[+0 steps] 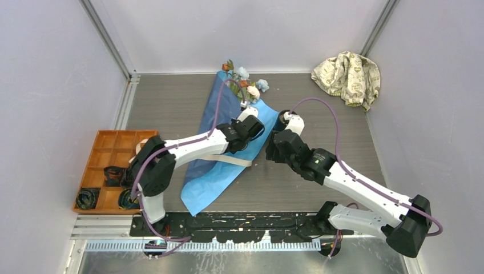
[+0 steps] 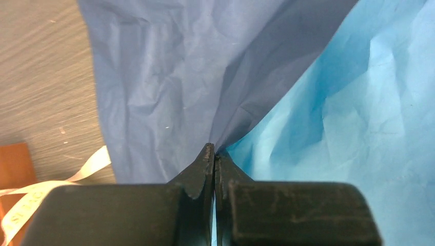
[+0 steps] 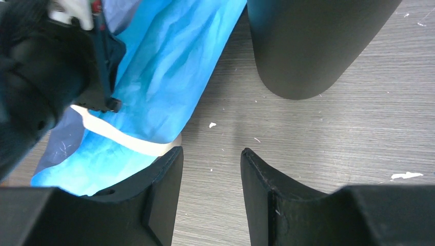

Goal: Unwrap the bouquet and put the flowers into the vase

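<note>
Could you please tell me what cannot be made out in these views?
- vase rim: cut off by the right wrist view's top edge.
- flowers, their stems: hidden inside the bouquet paper, every view.
- tray contents: too small, top view.
- ribbon lettering: blurred, left wrist view.

To my left on the grey table (image 1: 171, 103) sits an orange tray (image 1: 108, 141) of compartments, some nearer ones holding dark coiled bundles (image 1: 87, 198), and in my far right corner lies a crumpled beige patterned cloth (image 1: 348, 74).
</note>
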Robot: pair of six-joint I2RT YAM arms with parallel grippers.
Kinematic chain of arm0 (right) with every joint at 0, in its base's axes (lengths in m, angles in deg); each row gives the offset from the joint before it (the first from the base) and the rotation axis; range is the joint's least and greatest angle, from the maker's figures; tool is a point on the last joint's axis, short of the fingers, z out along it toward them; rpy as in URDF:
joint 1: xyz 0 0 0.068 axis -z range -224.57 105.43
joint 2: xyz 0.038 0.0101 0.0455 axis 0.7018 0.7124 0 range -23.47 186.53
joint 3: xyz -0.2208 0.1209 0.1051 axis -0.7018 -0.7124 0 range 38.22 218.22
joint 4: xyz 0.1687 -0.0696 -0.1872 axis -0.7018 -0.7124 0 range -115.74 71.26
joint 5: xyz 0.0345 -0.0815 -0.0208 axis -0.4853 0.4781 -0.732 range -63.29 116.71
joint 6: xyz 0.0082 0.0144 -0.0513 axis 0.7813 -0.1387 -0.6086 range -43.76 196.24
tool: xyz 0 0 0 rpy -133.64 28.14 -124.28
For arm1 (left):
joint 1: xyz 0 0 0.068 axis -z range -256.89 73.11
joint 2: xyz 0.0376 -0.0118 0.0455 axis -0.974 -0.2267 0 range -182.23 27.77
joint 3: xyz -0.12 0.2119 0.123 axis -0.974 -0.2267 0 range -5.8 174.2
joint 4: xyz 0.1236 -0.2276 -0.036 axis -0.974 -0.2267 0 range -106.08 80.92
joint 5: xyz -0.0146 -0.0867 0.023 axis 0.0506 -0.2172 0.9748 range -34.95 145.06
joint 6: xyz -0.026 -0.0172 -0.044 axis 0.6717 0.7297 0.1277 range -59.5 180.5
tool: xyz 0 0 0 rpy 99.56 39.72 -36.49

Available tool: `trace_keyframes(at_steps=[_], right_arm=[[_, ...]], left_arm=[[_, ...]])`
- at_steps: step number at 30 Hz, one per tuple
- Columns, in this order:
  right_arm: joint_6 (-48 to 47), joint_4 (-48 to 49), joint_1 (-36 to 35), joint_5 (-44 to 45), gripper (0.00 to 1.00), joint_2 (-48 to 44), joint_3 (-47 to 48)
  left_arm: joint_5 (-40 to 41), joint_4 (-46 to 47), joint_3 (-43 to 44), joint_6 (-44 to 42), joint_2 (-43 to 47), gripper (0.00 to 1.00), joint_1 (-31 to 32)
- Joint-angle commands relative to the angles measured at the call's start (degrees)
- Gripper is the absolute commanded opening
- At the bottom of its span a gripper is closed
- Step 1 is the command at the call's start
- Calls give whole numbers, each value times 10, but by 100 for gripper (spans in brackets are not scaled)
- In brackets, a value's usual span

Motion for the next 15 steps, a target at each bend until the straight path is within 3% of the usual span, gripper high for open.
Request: trace_keyframes(at_steps=[1,7,15], right_arm=[[-17,20,-2,1,51,-23,45],[-36,30,-3,-14,51,8,80],[-60,57,-3,-49,52,93,147]], left_arm=[[81,-16,5,8,117,0,-1],[118,-82,-23,41,266,0,-45],[102,-141,-135,91,408,0,-203]])
